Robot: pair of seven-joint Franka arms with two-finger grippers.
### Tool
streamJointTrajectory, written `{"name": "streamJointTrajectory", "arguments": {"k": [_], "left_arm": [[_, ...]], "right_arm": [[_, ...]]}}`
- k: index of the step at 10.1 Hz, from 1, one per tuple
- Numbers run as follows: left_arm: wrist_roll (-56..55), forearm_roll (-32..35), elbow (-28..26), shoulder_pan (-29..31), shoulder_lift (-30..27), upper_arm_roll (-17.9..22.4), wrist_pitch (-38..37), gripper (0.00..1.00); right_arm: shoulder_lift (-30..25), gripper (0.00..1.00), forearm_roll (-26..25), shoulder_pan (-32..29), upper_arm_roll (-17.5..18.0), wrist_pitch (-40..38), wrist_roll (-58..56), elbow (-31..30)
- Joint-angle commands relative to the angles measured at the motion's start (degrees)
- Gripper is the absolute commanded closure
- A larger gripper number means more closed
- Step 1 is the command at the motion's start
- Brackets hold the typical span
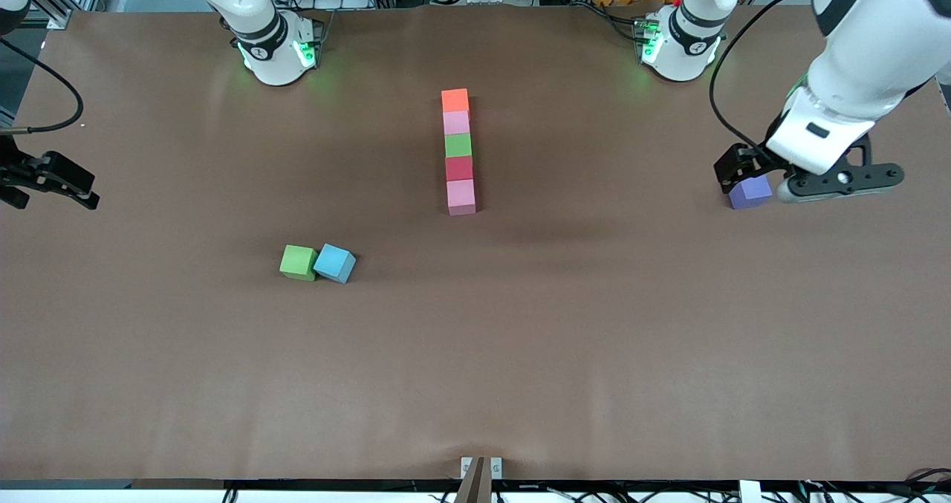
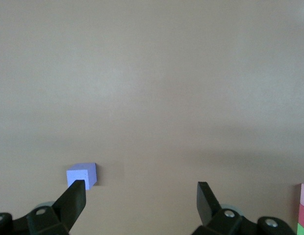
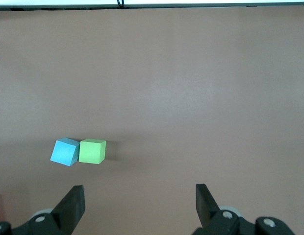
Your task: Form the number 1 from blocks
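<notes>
Blocks stand in one straight column at the middle of the brown counter, its long axis running from the robots' bases toward the front camera. From the base end the small matte foam cubes go orange cube, upper pink cube, green cube in the column, red cube and lower pink cube, each touching the next, faces squared to the line. A second green foam cube sits apart, nearer the front camera and toward the right arm's end, touching a light blue foam cube that is turned at a slight angle. Wide bare counter lies around the column on both flanks and down to the front edge. The left hand hangs high at the left arm's end with its fingers spread apart, a purple foam cube on the counter well below, not gripped. The right hand waits at the counter's edge at the right arm's end, fingers likewise apart and holding nothing.
</notes>
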Motion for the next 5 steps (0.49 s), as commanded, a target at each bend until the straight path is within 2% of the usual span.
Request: {"name": "streamJointTrajectory", "arguments": {"k": [1, 3, 5], "left_arm": [[6.7, -1.6, 6.2, -1.0, 0.1, 2.1, -7.4, 0.00], [13.6, -1.6, 9.9, -0.5, 0.0, 2.6, -14.0, 0.00], [15.3, -6.1, 13.2, -0.6, -0.1, 6.8, -19.2, 0.00]], "right_arm": [[0.3, 0.00, 0.8, -0.6, 0.8, -0.8, 1.4, 0.8], [0.4, 0.00, 0.8, -0.7, 0.7, -0.8, 1.3, 0.8], [0.5, 0.00, 0.8, -0.7, 0.7, -0.8, 1.2, 0.9]]}}
